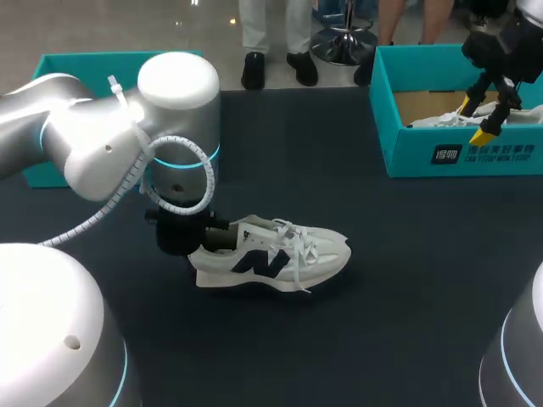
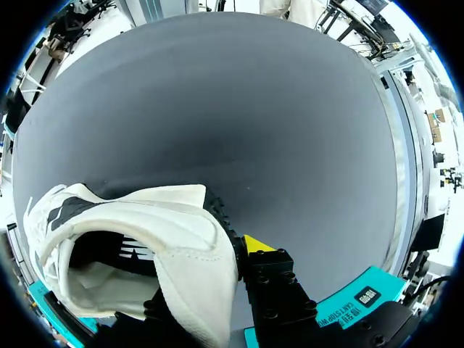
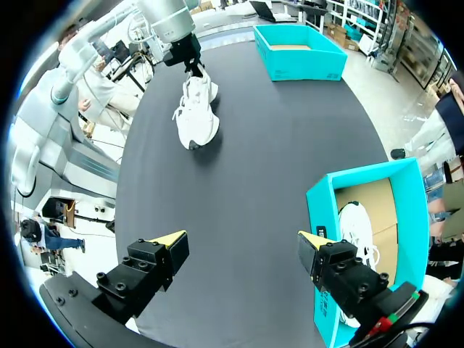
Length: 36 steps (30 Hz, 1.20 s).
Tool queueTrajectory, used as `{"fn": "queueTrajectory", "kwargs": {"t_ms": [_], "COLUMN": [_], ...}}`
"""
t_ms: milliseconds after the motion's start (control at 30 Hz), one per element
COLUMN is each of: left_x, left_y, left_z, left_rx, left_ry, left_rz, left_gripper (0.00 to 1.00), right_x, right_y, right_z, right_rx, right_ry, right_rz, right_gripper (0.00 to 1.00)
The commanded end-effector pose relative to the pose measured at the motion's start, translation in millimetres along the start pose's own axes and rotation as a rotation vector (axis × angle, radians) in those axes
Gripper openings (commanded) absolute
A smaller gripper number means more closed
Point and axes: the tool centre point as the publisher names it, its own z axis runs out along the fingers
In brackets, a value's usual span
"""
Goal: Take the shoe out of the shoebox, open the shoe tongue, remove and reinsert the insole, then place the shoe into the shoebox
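White, with a dark emblem on its side and white laces, the shoe (image 1: 271, 254) stands on its sole near the middle of the dark matte surface (image 1: 382, 322). Its toe points to the right, and it sits well in from every edge and well apart from the shoebox (image 1: 407, 144). The left end effector (image 2: 238, 250) is clamped on the shoe's heel collar. In the left wrist view the soft white heel wall fills the narrow gap between the fingers, with one yellow tip pressed against its outer side and the shoe's mouth gaping beside it. The shoebox is teal card with a brown inside and square corners, and it sits at the surface's far right. Its front wall carries a line of dark print beside a small boxed mark. A second shoe (image 1: 441, 121), also white, lies inside it. The right end effector (image 1: 475, 121) hangs above the box's opening with its fingers spread wide, touching nothing. A second teal box (image 1: 51, 68) stands at the far left, partly behind the left arm (image 1: 102, 136).
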Motion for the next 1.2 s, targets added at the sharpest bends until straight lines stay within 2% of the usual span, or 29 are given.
{"fn": "queueTrajectory", "kwargs": {"t_ms": [33,233,467,500,567,600,633,700,1200], "left_x": [-9.2,-15.0,-17.3,-17.9,-18.5,-18.6,-18.6,-17.9,-5.8], "left_y": [2.7,2.7,2.9,2.9,2.6,2.0,1.2,-0.9,-7.4], "left_z": [11.5,21.5,26.7,26.2,23.4,21.0,18.4,12.5,-37.8], "left_rx": [0.005,-0.003,0.024,0.030,0.033,0.035,0.035,0.031,0.068], "left_ry": [0.004,0.011,0.016,0.013,0.008,0.004,0.000,-0.012,-0.115], "left_rz": [-0.006,-0.010,-0.005,-0.003,0.000,0.001,0.003,0.003,-0.161], "left_gripper": [0.00,0.00,0.00,0.10,0.39,0.50,0.82,0.99,1.00], "right_x": [-1.0,-1.0,-1.0,-1.0,-1.0,-1.0,-1.0,-1.0,-1.0], "right_y": [0.1,0.1,0.1,0.1,0.1,0.1,0.1,0.1,0.1], "right_z": [0.0,0.0,0.0,0.0,0.0,0.0,0.0,0.0,0.0], "right_rx": [0.002,0.002,0.002,0.002,0.002,0.002,0.002,0.002,0.002], "right_ry": [0.001,0.001,0.001,0.001,0.001,0.001,0.001,0.001,0.001], "right_rz": [0.000,0.000,0.000,0.000,0.000,0.000,0.000,0.000,0.000], "right_gripper": [1.00,1.00,1.00,1.00,1.00,1.00,1.00,1.00,1.00]}}
